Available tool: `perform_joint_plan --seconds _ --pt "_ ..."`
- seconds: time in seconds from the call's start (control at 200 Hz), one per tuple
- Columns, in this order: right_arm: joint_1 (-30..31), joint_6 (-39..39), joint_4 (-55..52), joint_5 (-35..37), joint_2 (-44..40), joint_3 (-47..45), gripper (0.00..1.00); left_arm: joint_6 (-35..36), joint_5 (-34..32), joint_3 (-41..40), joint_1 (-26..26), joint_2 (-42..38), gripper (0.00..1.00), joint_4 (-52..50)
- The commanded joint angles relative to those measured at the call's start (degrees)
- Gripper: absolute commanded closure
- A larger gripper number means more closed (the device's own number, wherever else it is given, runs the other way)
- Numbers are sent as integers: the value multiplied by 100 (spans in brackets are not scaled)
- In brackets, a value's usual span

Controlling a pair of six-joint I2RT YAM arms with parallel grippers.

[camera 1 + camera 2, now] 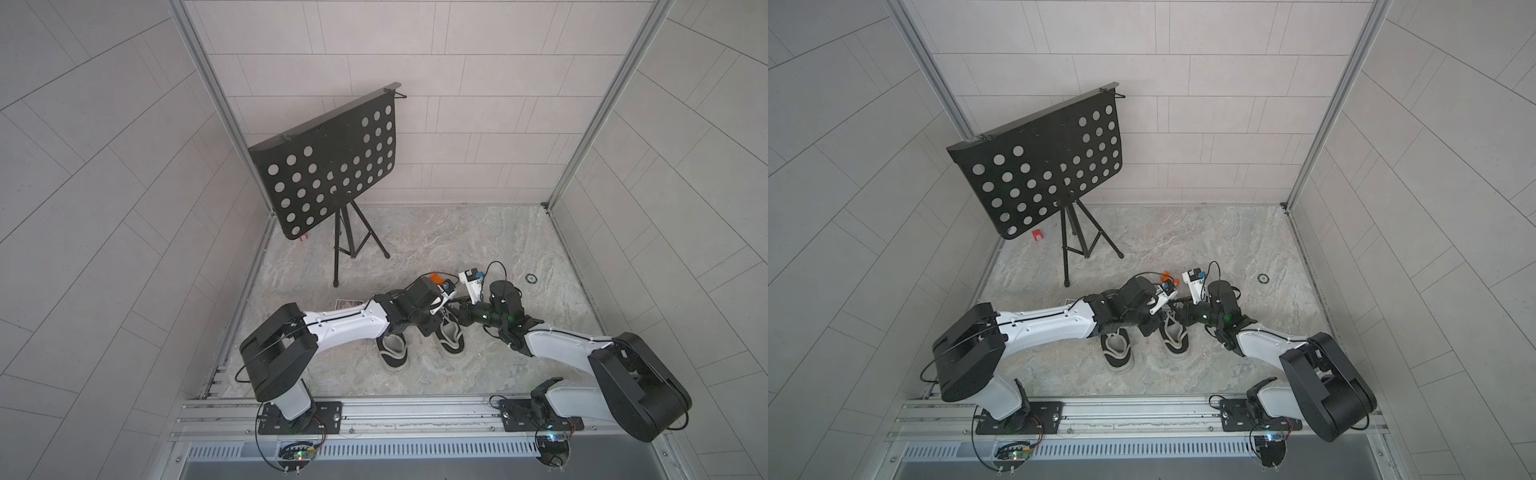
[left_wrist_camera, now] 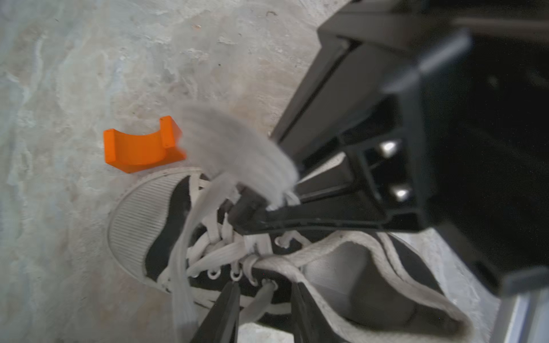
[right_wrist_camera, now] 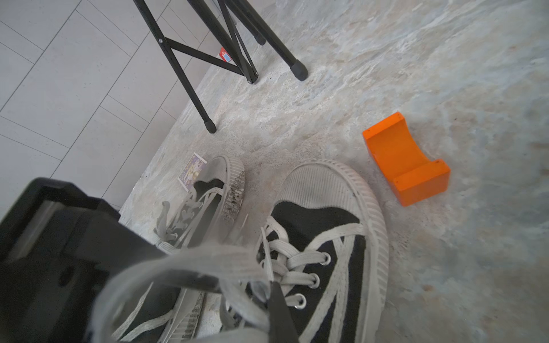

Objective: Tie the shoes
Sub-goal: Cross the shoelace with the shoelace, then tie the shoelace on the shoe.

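Shoes (image 3: 320,225) — orange block (image 3: 407,160) beside toe

2 shoes (image 1: 392,353) sit side by side on the surface (image 1: 436,241), toes away from the arm bases (image 1: 299,415). From the shoes: a block (image 3: 407,160) just beyond the right toe, a card (image 3: 193,170) near the left toe, a stand (image 1: 332,137) farther back left, a ring (image 1: 530,278) back right.

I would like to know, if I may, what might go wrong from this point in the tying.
The right gripper pinches a lace loop right beside the left gripper, whose jaws straddle another strand; their fingers may collide. Nothing seems to pin the shoe, so a pull could drag it into the orange block by its toe.
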Motion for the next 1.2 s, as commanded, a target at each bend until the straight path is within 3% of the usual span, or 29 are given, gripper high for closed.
perform_joint_plan --seconds 0.0,0.575,0.815,0.91,1.061,1.196 --pt "-14 148 -62 -86 -143 72 100 207 -372 62 31 50 63 406" --pt "-88 449 -293 -343 -276 251 100 256 415 175 329 495 57 686" --pt "-186 382 -564 -384 -287 269 100 27 409 -7 398 322 91 987" --pt "-314 342 -720 -451 -370 247 90 -212 539 -191 467 107 97 1012" --pt "-557 300 -1180 -561 -583 193 58 -773 900 -582 647 -431 98 1024" --pt "-613 317 -1828 -185 -1173 61 40 -1291 1414 -878 853 -854 98 916"
